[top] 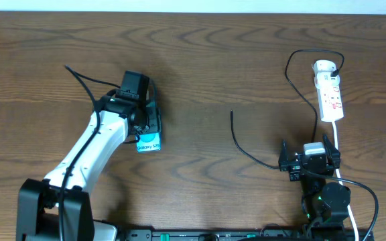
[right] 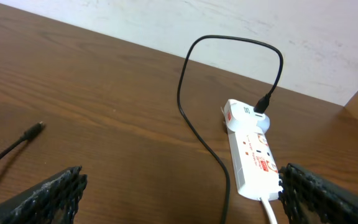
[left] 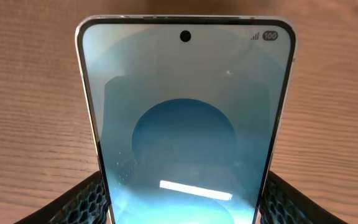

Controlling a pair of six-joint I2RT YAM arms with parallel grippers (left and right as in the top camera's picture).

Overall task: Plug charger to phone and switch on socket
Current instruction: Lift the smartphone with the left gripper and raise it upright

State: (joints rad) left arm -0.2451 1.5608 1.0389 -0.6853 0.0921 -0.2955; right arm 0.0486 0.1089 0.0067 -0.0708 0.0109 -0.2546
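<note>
The phone (top: 149, 142) is held above the wooden table at the left, its turquoise screen up. It fills the left wrist view (left: 185, 112). My left gripper (top: 148, 124) is over it, a finger pressed against each long edge (left: 185, 208). The socket (top: 329, 90) lies at the far right, with the charger's black plug (right: 263, 106) in its far end. The charger cable (top: 246, 152) loops over the table, and its free tip (top: 232, 112) lies loose mid-table (right: 39, 126). My right gripper (top: 307, 148) is open and empty, just short of the socket (right: 250, 155).
The socket's thick white cord (top: 340, 167) runs back past my right arm. A pale wall (right: 229, 25) stands behind the table's far edge. Bare wood lies between the phone and the cable tip.
</note>
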